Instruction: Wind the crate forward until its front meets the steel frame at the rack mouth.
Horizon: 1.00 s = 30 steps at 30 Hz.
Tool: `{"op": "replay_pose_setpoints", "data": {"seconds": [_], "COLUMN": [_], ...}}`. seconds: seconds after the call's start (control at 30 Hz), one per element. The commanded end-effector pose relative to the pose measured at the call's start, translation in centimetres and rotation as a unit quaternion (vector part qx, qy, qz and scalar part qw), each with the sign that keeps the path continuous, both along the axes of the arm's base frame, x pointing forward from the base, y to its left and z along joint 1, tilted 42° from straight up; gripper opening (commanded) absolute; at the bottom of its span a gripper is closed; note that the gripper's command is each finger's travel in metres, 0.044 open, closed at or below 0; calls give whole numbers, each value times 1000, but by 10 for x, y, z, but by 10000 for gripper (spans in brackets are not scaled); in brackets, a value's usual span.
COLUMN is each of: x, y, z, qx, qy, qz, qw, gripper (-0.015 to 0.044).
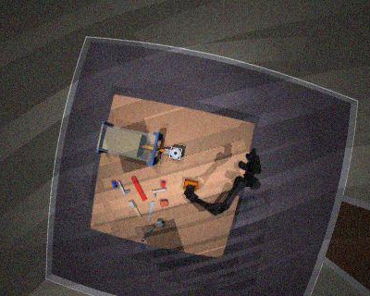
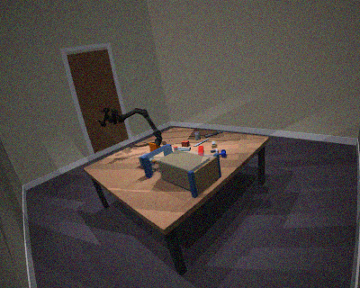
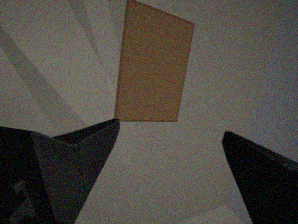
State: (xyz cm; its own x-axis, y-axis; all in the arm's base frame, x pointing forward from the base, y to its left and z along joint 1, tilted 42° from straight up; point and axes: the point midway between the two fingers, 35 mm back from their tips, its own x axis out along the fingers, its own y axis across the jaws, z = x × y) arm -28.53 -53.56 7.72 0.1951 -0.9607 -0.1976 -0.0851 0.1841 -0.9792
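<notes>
The clear-panelled cubby (image 1: 113, 152) has a tan crate (image 1: 122, 141) (image 2: 186, 161) inside. A gap shows between the crate's front and the blue frame (image 1: 152, 157) (image 2: 147, 165) at the mouth. An orange strap (image 1: 162, 150) runs out to the pale winch (image 1: 175, 153), with its dark round hole on top. The crate looks flat. Several tools could be the handle: a blue-knobbed piece (image 1: 123, 187), a red-knobbed one (image 1: 158, 191) and a dark rod with a grey cylinder (image 1: 160, 223); I cannot tell which. My gripper (image 2: 102, 117) (image 3: 170, 130) is open and empty, raised high, far from winch and tools.
A red bar (image 1: 139, 188), a red block (image 1: 164, 203) (image 2: 185, 143), a pale-handled tool (image 1: 135, 208) and a thin grey bar (image 1: 151, 211) lie on the bench. The arm's orange base (image 1: 191, 183) stands near the winch. The wrist view faces the wall and brown door (image 3: 154, 65).
</notes>
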Motion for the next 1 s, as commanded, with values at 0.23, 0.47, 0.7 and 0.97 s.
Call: {"op": "replay_pose_setpoints", "data": {"seconds": [0.23,0.47,0.7,0.97], "x": [91,213,324,429], "y": [-22,-28,-6,43], "z": [5,3,-1,-4], "qx": [83,229,383,538], "qy": [-157,-352,-488,-570], "qz": [33,50,25,-54], "qw": [984,906,784,619], "gripper": [440,440,440,440]}}
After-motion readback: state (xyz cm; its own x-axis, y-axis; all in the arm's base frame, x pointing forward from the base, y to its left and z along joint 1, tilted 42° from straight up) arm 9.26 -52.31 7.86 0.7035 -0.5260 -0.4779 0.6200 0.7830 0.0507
